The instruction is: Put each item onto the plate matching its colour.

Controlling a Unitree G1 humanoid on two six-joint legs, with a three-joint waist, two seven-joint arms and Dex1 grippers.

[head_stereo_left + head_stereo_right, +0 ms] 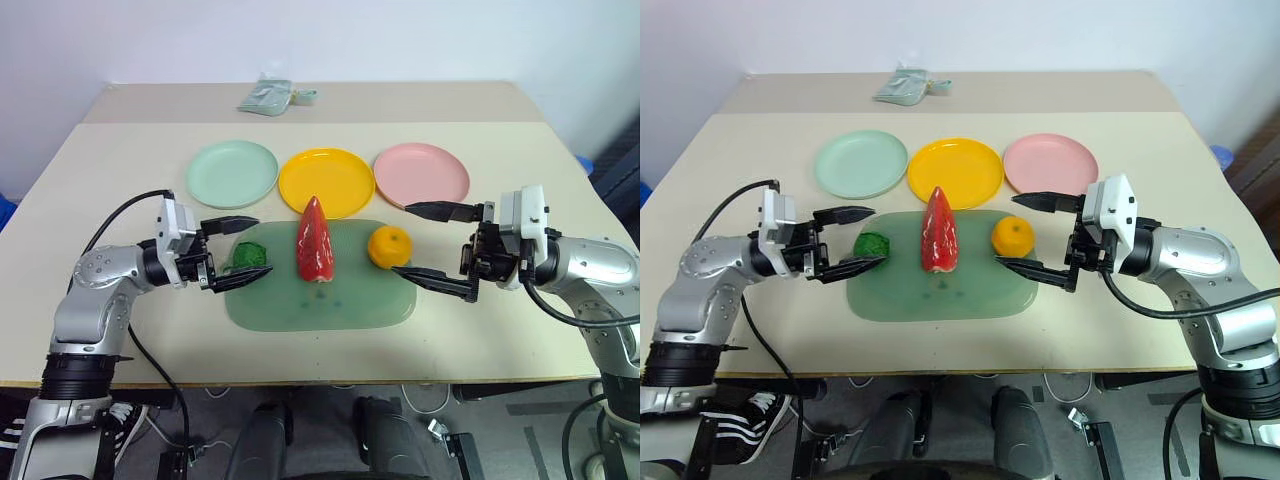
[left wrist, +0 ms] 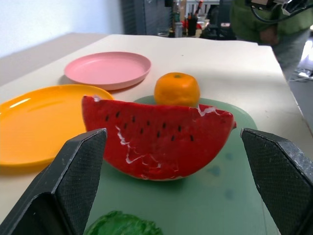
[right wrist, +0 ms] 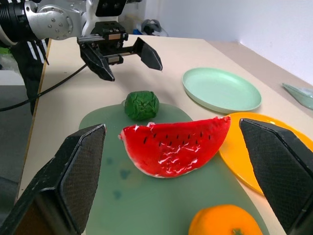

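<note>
Items: we find all three on the green mat — the dark green leafy lump at its left end, the red wedge in the middle with its tip reaching to the yellow plate's near rim, the orange fruit at the right end.

Plates: mint green plate, yellow plate and pink plate stand in a row on the counter just beyond the mat, bare of items.

Left claw: wide, holding nothing, level and pointing inward, its tips flanking the leafy lump but apart from it.

Right claw: wide, holding nothing, level and pointing inward, just beside the orange fruit without touching it.

Progress: we judge no item placed yet; sorting is at its start.

Step in hand: we read it as the first pick — either claw is set for its near item.

Method, left side: we advise centring the lump between the fingers before closing, lifting it off the mat, then carrying it to the mint green plate straight beyond.

Method, right side: the fruit is round and may roll; we advise closing across its widest part, squarely.

Caution: the wedge lies between both claws; we advise working one arm at a time so neither nudges it.

Other: a pale packet lies at the counter's far edge, well apart.
</note>
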